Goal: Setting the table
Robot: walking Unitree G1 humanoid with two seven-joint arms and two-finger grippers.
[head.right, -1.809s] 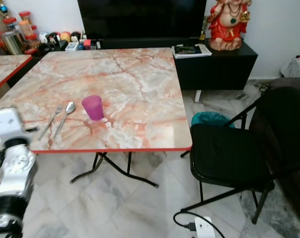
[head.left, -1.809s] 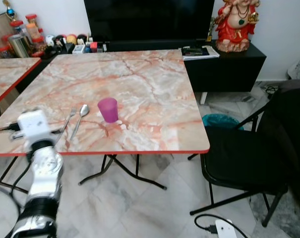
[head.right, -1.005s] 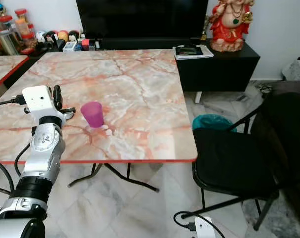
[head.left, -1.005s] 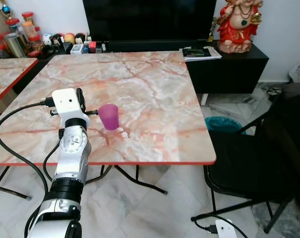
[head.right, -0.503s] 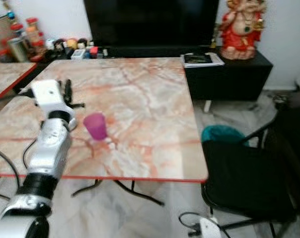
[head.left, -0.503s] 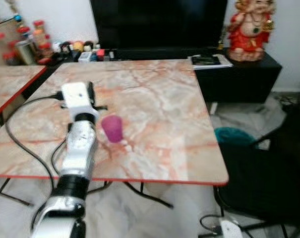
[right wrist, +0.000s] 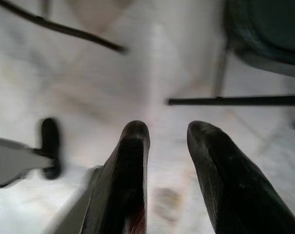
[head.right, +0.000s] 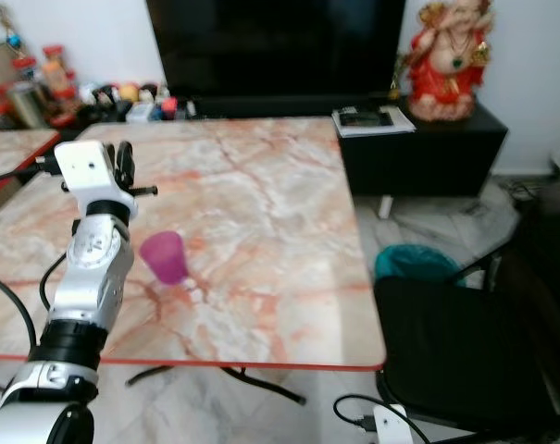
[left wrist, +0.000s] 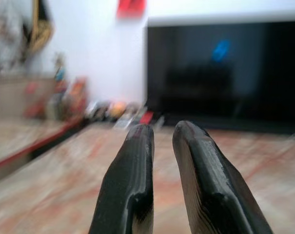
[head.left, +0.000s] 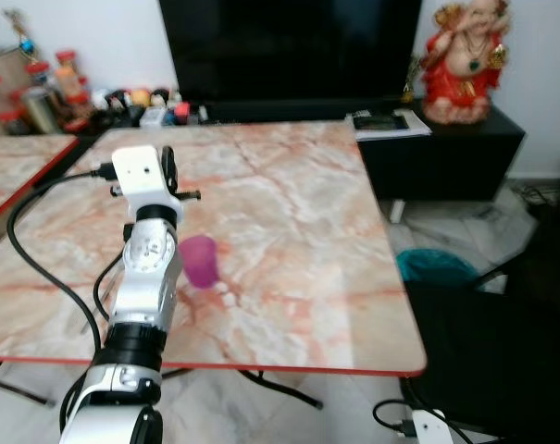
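A purple cup stands upright on the marble table, toward its near left part. My left arm is raised over the table just left of the cup, and its forearm covers the tabletop beside the cup. The left gripper points toward the far side, above and behind the cup and apart from it. In the left wrist view its fingertips are almost together with nothing between them. The right gripper hangs over the floor, slightly open and empty.
A black chair stands at the table's right, with a teal bin behind it. A TV, a black cabinet with a red statue, and jars line the back wall. A second table is at the left.
My left arm rose from the table's near left edge to over the table beside the cup, and now hides the fork and spoon. The camera has shifted.
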